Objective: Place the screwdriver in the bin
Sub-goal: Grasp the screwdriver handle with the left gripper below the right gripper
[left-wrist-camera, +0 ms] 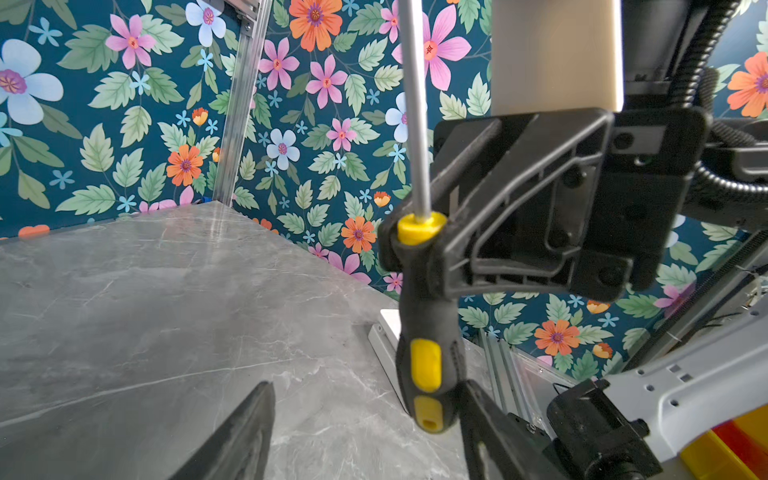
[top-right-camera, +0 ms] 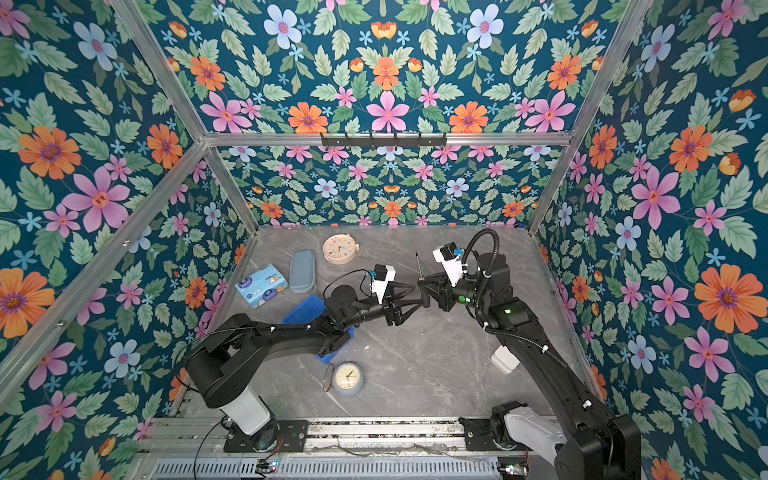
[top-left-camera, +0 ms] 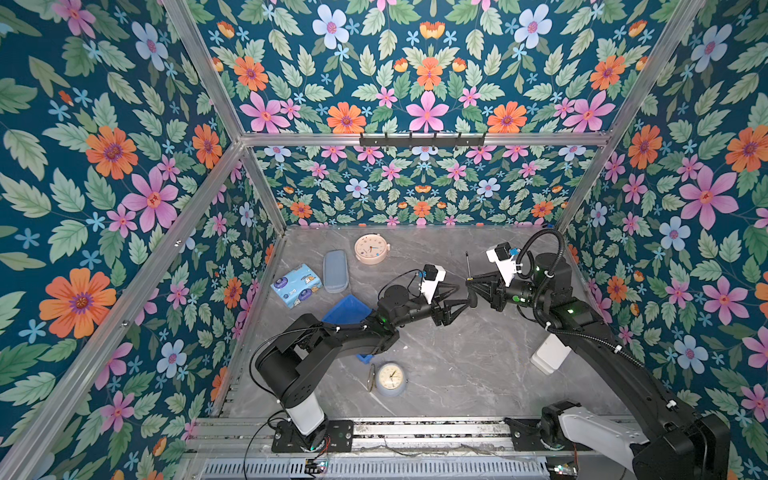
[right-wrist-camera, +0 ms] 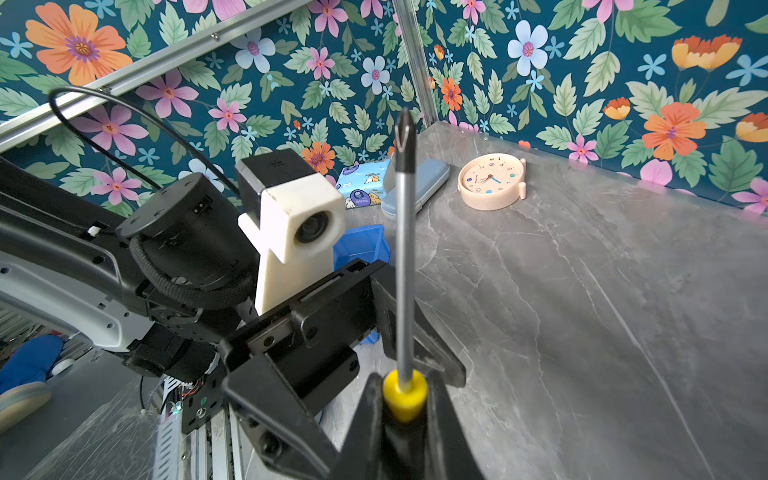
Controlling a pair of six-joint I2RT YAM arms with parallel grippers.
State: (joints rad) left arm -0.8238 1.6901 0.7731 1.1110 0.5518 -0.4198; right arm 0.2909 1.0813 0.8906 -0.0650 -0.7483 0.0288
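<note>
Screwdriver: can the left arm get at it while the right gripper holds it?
Probably yes. The right gripper clamps the screwdriver only at the handle's top. The lower handle hangs free, and the left gripper has its open jaws on either side of it.

Screwdriver [top-left-camera: 468, 266] upright above the middle of the table [top-left-camera: 436, 353], bin [top-left-camera: 347, 309] to its left, case [top-left-camera: 335, 271] behind the bin.

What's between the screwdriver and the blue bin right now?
Only the left arm. In both top views its wrist and the left gripper stretch from over the bin to the screwdriver; the table beneath shows no loose item.
</note>
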